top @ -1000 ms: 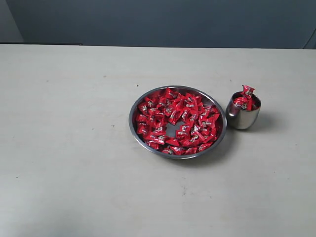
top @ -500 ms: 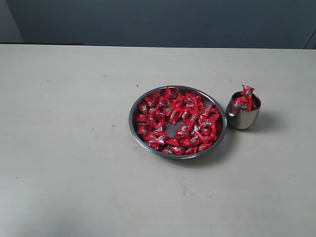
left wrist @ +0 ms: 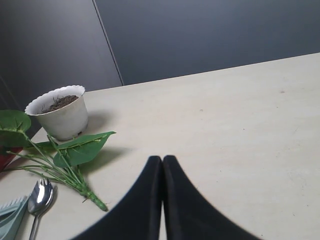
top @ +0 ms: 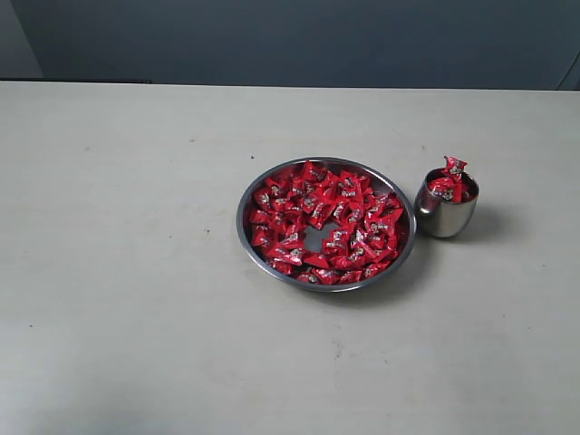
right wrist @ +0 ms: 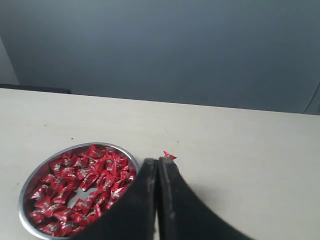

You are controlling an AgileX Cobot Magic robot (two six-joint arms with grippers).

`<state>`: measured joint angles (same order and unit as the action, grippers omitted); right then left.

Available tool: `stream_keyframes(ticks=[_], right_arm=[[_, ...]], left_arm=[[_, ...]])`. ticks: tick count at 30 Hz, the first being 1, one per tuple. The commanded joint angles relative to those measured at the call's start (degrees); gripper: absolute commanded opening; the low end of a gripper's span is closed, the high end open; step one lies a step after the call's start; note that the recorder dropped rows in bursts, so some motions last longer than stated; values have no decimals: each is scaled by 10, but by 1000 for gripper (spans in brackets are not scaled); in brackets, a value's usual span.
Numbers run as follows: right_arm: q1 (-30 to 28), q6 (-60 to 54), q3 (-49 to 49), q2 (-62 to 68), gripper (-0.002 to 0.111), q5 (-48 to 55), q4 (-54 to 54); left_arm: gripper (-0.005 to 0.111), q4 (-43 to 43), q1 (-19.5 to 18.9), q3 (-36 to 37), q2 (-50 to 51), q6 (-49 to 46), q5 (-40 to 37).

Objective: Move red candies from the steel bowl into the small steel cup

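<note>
The steel bowl (top: 240,222) sits mid-table, filled with red candies (top: 326,222) around a small bare patch at its centre. Just right of it stands the small steel cup (top: 444,217), with several red candies (top: 450,184) heaped above its rim. Neither gripper shows in the exterior view. In the right wrist view my right gripper (right wrist: 158,161) is shut and empty, above the table beside the bowl (right wrist: 22,200) and its candies (right wrist: 80,185). A red candy tip (right wrist: 169,155) peeks out behind its fingers, which hide the cup. My left gripper (left wrist: 162,159) is shut and empty over bare table.
The left wrist view shows a white flower pot (left wrist: 60,112) with soil, a leafy green stem (left wrist: 80,147) lying on the table, a metal spoon (left wrist: 40,197) and a pale green object (left wrist: 10,215) at the picture's edge. A dark wall stands behind the table.
</note>
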<state>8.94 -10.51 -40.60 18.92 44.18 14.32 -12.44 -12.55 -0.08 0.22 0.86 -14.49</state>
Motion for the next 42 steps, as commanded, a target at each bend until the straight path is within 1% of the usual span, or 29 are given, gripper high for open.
stream_keyframes(ticks=[1, 3, 4, 5, 6, 8, 13, 19, 24, 42], right_arm=[[-2, 0, 110, -29, 0, -115, -12], [-5, 0, 159, -53, 0, -147, -21], [-19, 0, 199, -81, 0, -170, -25], [-30, 0, 220, -95, 0, -178, -27], [-55, 0, 252, -116, 0, -186, -30], [-82, 0, 287, -141, 0, -187, -39], [-89, 8, 350, -189, 0, -197, -70], [-89, 101, 406, -189, 0, -224, -100], [-89, 116, 406, -189, 0, -234, -139], [-89, 116, 406, -189, 0, -234, -139]], left_arm=[[0, -3, 2, 1, -2, 2, 8], [0, -3, 2, 1, -2, 2, 8], [0, -3, 2, 1, -2, 2, 8], [0, -3, 2, 1, -2, 2, 8], [0, -3, 2, 1, -2, 2, 8], [0, -3, 2, 1, -2, 2, 8], [0, -3, 2, 1, -2, 2, 8], [0, -3, 2, 1, -2, 2, 8], [0, -3, 2, 1, -2, 2, 7], [0, -3, 2, 1, -2, 2, 7]])
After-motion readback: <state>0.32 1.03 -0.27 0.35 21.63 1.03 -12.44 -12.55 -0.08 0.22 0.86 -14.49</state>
